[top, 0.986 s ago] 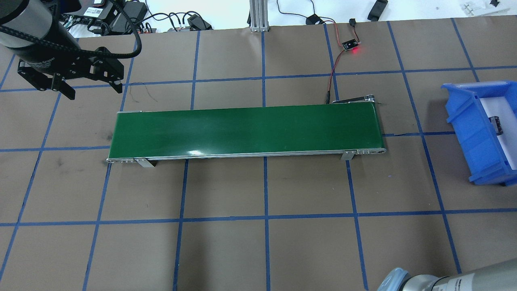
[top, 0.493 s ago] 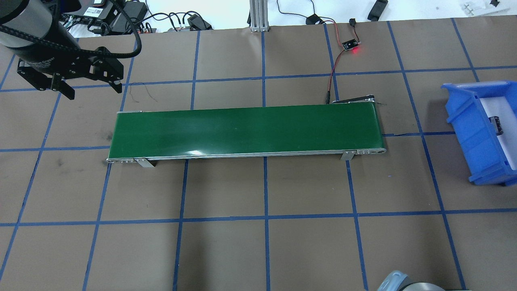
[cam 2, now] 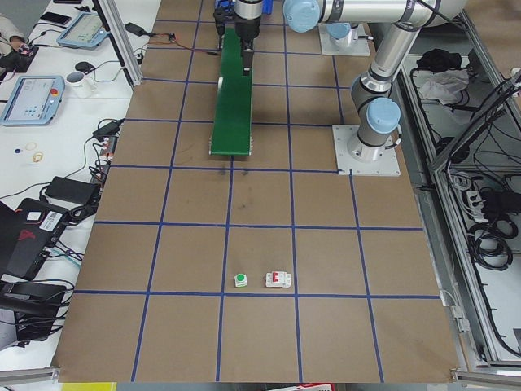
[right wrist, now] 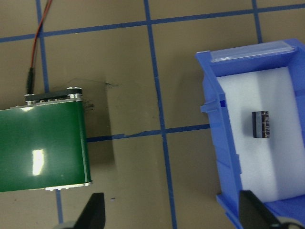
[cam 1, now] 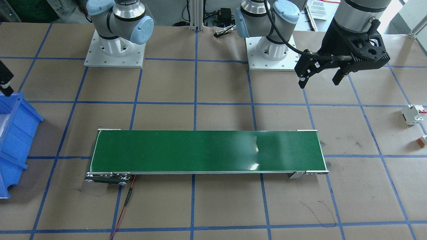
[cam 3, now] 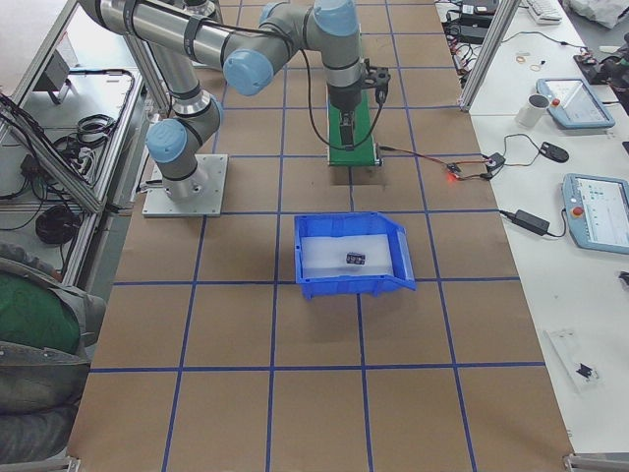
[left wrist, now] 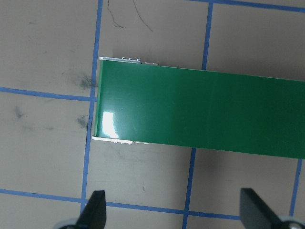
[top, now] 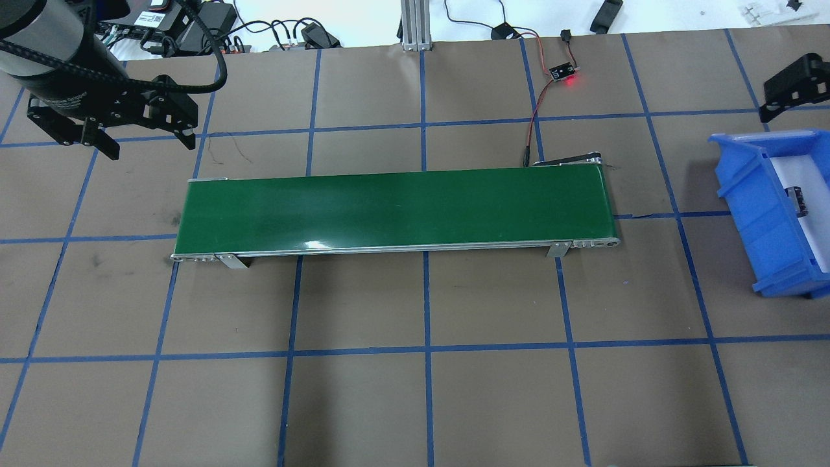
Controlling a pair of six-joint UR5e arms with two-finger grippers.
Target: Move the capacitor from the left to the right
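I see the capacitor (right wrist: 260, 124), a stubby black cylinder with faint pale stripes, lying on its side on the smooth white liner of the blue plastic bin (right wrist: 224, 143) by the counter's right edge. The right gripper (right wrist: 171, 212) hangs near the bin, its dark fingers spread wide and empty. The left gripper (top: 150, 146), matte black and angular, hovers above the counter's left part, also wide open and empty. Between them lies the glossy green conveyor belt (top: 395, 211) in its thin metal frame.
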